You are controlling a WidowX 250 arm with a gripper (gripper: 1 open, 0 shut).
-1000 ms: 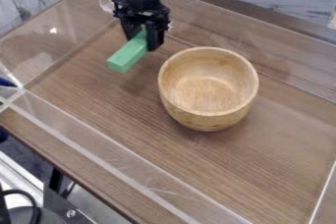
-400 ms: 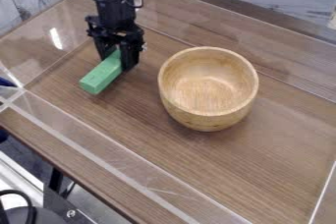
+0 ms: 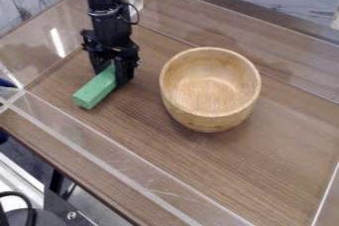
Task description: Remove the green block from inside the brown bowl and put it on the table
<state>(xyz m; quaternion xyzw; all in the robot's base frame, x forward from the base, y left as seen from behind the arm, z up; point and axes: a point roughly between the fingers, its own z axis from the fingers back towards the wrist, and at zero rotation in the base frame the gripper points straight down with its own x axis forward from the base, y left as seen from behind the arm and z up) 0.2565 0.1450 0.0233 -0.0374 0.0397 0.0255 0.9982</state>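
One gripper [image 3: 114, 68] is seen pointing straight down at the left side of the table [image 3: 199, 161], its jaws closed on the upper end of the green block [image 3: 95, 89]. The block is held tilted, its lower end slanting down toward the near left, at or just above the wood; whether contact has been made cannot be told. The brown bowl [image 3: 209, 89] stands empty to the right, apart from both block and gripper, so the removal is judged done and only the setting down remains. Several risks are judged from this pose. If the jaws are opened while the block is tilted, it may be tipped over or sent sliding toward the clear wall [image 3: 40, 121] at the near left edge. If the block is pressed further down at this angle, it may be levered out of the grip or wedged against the wood. If the fingers are lifted before they are fully parted, the block may be dragged along.
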